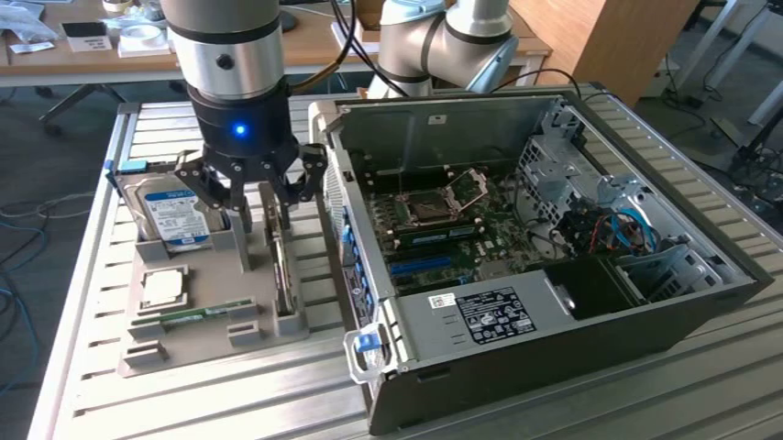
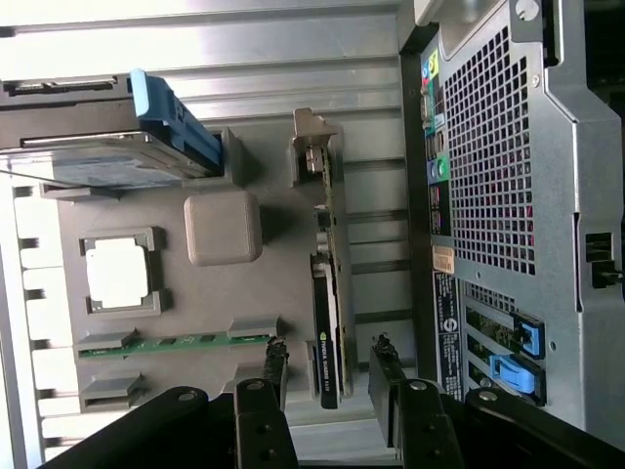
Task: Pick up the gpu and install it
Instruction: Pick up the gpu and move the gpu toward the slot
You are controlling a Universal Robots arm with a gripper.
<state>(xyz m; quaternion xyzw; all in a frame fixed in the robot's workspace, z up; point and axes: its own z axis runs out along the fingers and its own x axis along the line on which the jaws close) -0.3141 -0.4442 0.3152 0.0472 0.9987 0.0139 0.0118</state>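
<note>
The gpu (image 2: 327, 293) stands on its long edge in a slot of the grey tray (image 2: 223, 227), a green board with a black cooler and a silver end bracket. In the exterior view the gpu (image 1: 284, 275) is at the tray's side nearest the computer case. My gripper (image 1: 263, 227) hangs over that end of the tray, directly above the card. In the wrist view the gripper (image 2: 329, 360) is open, one black finger on each side of the card's cooler end, with a gap between each finger and the card.
On the tray also lie a silver hard drive (image 1: 171, 211) with a blue label, a processor (image 1: 165, 287) and a memory stick (image 1: 202, 314). The open computer case (image 1: 526, 211) lies beside the tray on the exterior view's right, motherboard (image 1: 453, 229) exposed.
</note>
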